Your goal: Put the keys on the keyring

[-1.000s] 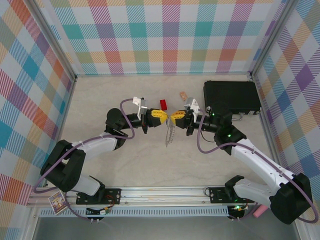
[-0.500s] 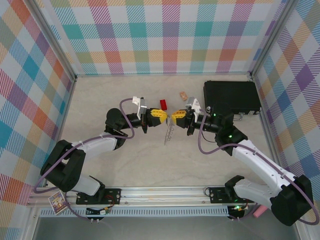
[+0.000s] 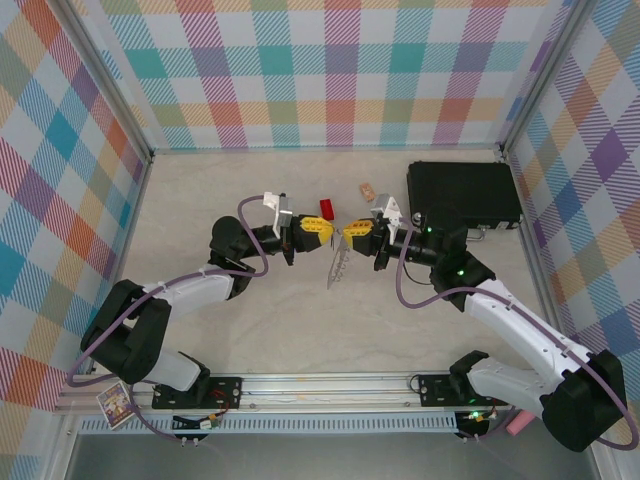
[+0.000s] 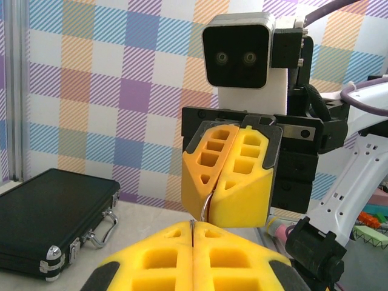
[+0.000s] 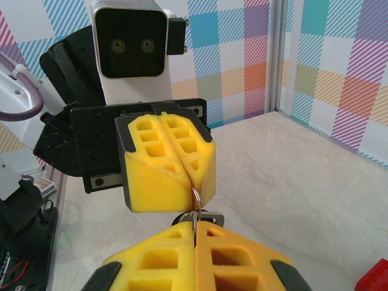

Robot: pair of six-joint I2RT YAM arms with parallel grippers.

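My left gripper [image 3: 326,232] and right gripper [image 3: 347,235] meet tip to tip above the middle of the table, both shut. A thin wire loop [image 5: 195,197] of the keyring runs from the left gripper's yellow fingers [image 5: 182,167] into my right gripper [image 5: 195,225]. From the left wrist the same wire [image 4: 208,207] curves out of the right gripper's fingers [image 4: 233,182] toward my left gripper [image 4: 193,225]. The floppy grey keyring [image 3: 337,268] hangs below the two tips. A small black and silver piece [image 5: 206,217], apparently the key, sits just under the loop; I cannot tell whether it is threaded on.
A black case [image 3: 463,193] lies at the back right, also seen from the left wrist as the case [image 4: 48,212]. A red block [image 3: 326,208] and a small tan block [image 3: 367,189] lie just behind the grippers. Plaid walls close in three sides.
Both grippers have stayed shut and kept still. The hanging keyring has swung a little to the left.
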